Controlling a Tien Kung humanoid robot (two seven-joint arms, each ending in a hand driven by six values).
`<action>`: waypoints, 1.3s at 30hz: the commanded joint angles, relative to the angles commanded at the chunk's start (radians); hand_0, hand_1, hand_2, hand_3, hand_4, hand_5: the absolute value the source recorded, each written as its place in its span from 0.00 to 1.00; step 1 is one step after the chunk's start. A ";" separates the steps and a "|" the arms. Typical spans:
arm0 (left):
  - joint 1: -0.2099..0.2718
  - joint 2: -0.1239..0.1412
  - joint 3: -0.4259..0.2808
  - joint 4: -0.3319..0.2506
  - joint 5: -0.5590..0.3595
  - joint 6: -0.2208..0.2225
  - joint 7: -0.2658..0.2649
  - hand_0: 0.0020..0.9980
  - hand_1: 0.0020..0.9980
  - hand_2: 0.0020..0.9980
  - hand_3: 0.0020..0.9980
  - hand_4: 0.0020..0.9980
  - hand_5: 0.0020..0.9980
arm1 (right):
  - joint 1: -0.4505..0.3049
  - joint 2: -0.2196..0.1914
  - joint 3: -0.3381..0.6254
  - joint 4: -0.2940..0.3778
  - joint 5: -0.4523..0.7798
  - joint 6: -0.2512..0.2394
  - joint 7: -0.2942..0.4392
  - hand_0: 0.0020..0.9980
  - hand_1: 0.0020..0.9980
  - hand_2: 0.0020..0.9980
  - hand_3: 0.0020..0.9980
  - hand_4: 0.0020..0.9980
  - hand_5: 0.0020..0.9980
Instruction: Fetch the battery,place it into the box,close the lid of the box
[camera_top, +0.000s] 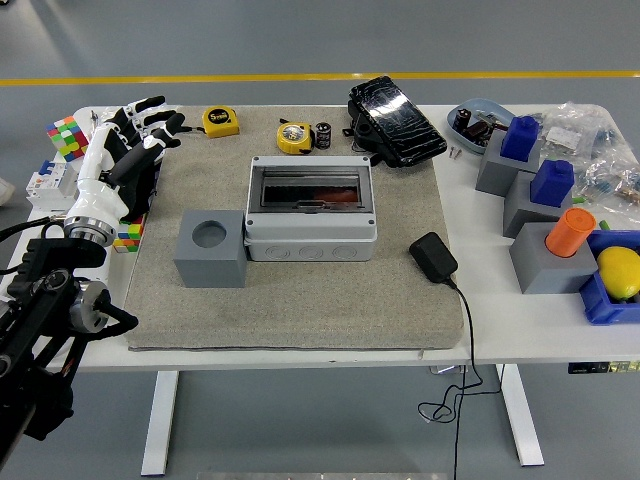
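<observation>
One battery (323, 135) stands near the mat's far edge, beside the yellow tape measure (293, 137), apart from the box | box (311, 209) mid-mat, dark lid apparently down | left hand (125, 150) at the mat's far-left corner, fingers spread, empty, likely staged for reaching | right hand unseen

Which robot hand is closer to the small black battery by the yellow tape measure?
Left. The left robot hand hovers at the mat's far-left corner, well left of the battery; the right isn't in view.
</observation>
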 joint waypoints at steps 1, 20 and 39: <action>0.001 0.001 0.002 0.000 0.000 -0.001 0.000 0.49 0.61 0.61 0.66 0.99 0.29 | 0.000 0.001 -0.001 0.000 0.000 0.000 0.000 0.58 0.59 0.57 0.54 0.92 0.48; 0.008 0.028 0.038 -0.010 -0.007 -0.007 0.002 0.49 0.60 0.60 0.65 0.98 0.30 | 0.001 0.014 -0.038 -0.008 0.014 0.000 0.000 0.58 0.60 0.57 0.55 0.92 0.48; 0.035 0.053 0.064 -0.012 -0.016 -0.016 0.004 0.49 0.59 0.60 0.65 0.98 0.30 | -0.014 0.044 -0.062 -0.008 0.014 0.001 0.002 0.58 0.60 0.57 0.55 0.92 0.49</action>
